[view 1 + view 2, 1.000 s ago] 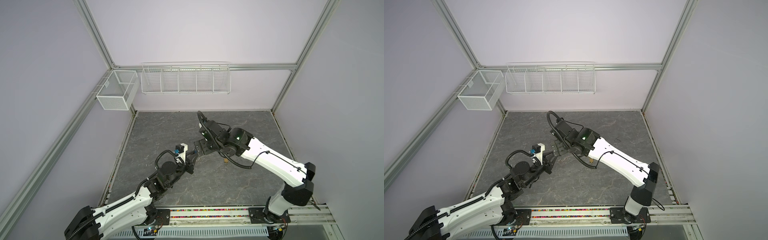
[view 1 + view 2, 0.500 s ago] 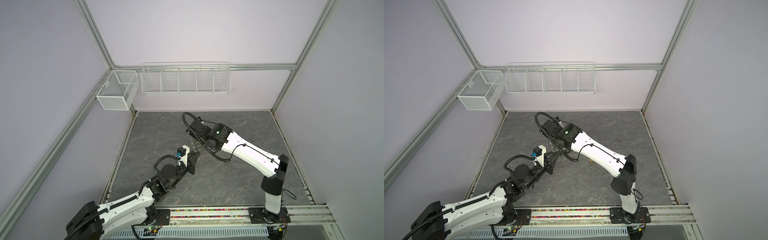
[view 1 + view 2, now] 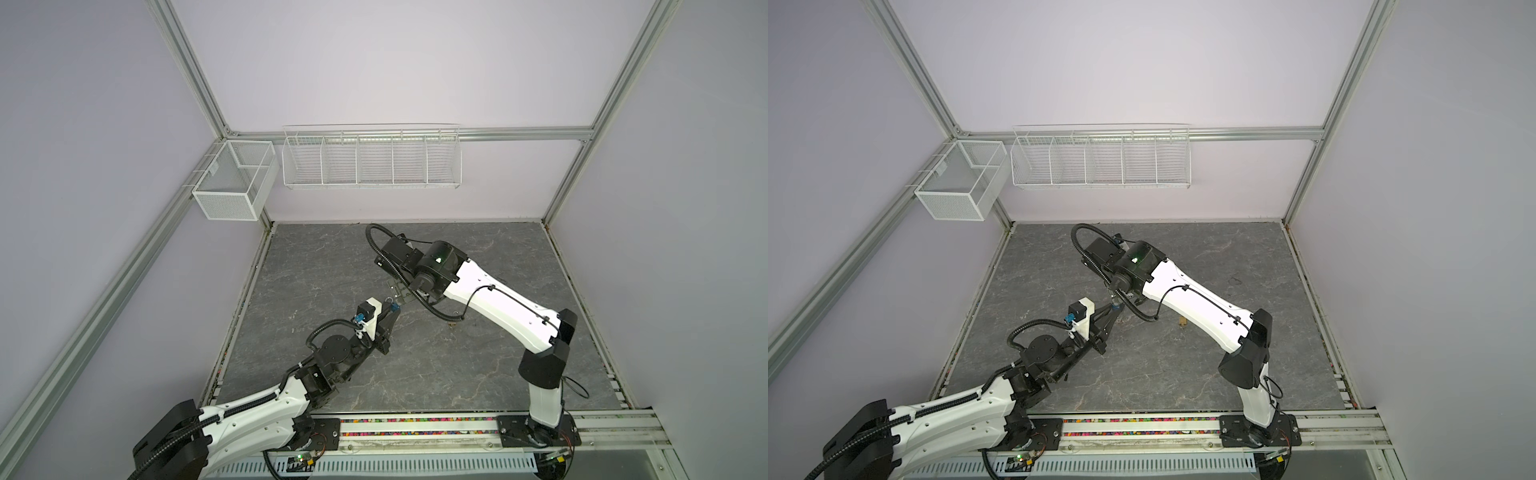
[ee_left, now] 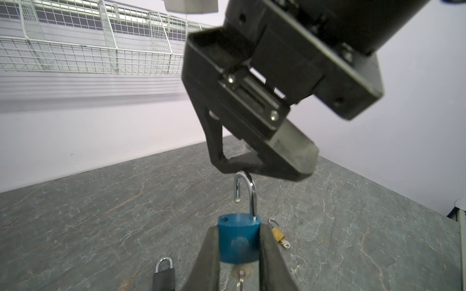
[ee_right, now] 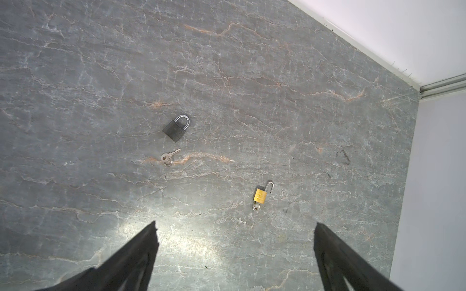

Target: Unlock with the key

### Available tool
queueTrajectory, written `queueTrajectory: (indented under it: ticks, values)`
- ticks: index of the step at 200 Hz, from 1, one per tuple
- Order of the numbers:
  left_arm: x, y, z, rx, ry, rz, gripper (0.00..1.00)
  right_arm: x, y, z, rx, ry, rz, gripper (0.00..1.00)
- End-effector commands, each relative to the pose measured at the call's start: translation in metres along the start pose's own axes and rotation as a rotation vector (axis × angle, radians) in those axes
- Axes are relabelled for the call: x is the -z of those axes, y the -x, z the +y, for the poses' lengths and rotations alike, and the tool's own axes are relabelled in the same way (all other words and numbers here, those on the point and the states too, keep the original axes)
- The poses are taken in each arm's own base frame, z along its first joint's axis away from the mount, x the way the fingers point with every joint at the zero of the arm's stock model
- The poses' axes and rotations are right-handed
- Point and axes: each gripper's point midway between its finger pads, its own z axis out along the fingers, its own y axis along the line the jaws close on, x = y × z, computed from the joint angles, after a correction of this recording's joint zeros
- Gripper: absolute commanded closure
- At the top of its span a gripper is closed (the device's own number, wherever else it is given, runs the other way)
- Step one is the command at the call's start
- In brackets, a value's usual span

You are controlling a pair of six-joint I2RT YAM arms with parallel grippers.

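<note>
The blue padlock [image 4: 239, 239] stands upright above the surface [image 4: 100, 214], clamped between our left fingers [image 4: 209, 257], key [image 4: 242, 273] in its base, shackle [image 4: 248, 191] sprung open. Our right arm has swung round; our right fingers [image 4: 290, 156], spread wide and empty, hover just above the shackle. We judge this lock opened.

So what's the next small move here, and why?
Probably lower the left end effector and set the blue padlock down: its shackle already stands open. The black padlock is shut, its key lying loose beside it, and the right end effector is open and empty.
</note>
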Motion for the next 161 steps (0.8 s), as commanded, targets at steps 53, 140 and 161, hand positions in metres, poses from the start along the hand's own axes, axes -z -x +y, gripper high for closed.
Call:
queueTrajectory:
  ticks: [53,140,161]
  values:
    - [-0.002,0.017,-0.010,-0.058,-0.044,-0.050,1.00,0.018,0.016,-0.001,0.044,0.052,-0.053,0.03]
    - [-0.003,0.019,-0.007,-0.052,-0.028,-0.063,1.00,0.003,0.000,0.013,0.098,0.085,0.021,0.03]
    - [-0.004,0.017,-0.007,-0.046,-0.027,-0.061,1.00,0.002,0.000,0.012,0.108,0.078,0.020,0.03]
